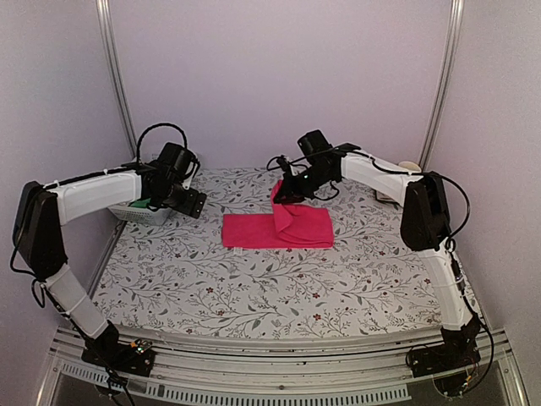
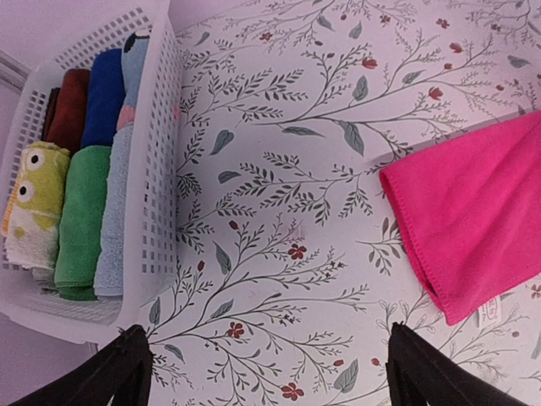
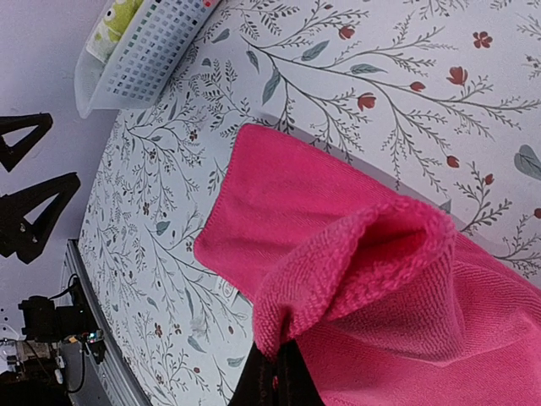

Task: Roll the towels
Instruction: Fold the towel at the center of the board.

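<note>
The hot pink towel (image 1: 254,230) lies flat and folded in the middle of the flowered table. My right gripper (image 1: 285,198) is shut on its far edge and holds a strip of it up off the rest. In the right wrist view the pinched edge forms a raised loop (image 3: 355,254) above the closed gripper (image 3: 292,362). My left gripper (image 1: 193,203) hangs open over bare table (image 2: 266,338), left of the pink towel (image 2: 473,211) and apart from it. The lime-yellow towel (image 2: 32,203) sits rolled in the white basket (image 2: 156,169).
The white basket (image 1: 139,214) stands at the table's back left edge, under my left arm. It holds dark red (image 2: 68,106), blue (image 2: 103,93), green (image 2: 83,220) and pale blue rolls. A beige object (image 1: 409,167) sits at the back right. Walls close in the sides.
</note>
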Robot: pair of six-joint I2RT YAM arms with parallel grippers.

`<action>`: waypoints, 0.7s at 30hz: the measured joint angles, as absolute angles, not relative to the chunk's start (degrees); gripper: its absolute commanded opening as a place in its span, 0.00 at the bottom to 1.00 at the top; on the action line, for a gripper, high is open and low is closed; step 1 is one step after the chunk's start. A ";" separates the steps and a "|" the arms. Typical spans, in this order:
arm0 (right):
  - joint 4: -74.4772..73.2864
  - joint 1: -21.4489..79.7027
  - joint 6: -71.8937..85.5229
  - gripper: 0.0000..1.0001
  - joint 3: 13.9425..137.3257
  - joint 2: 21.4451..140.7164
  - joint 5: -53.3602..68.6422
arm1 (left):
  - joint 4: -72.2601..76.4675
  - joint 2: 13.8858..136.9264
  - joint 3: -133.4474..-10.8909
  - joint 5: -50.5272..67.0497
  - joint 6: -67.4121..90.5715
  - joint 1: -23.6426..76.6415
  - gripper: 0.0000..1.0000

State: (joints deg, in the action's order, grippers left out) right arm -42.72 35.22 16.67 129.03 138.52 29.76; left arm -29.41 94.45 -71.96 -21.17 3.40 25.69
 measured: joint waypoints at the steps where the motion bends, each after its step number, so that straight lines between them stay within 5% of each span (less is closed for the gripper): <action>1: -42.09 35.33 16.97 0.02 129.03 138.61 30.15 | -29.41 94.43 -71.81 -21.12 3.42 25.69 0.97; 21: -31.33 37.82 21.39 0.03 129.05 143.57 35.53 | -29.56 94.43 -71.18 -20.14 3.49 25.69 0.97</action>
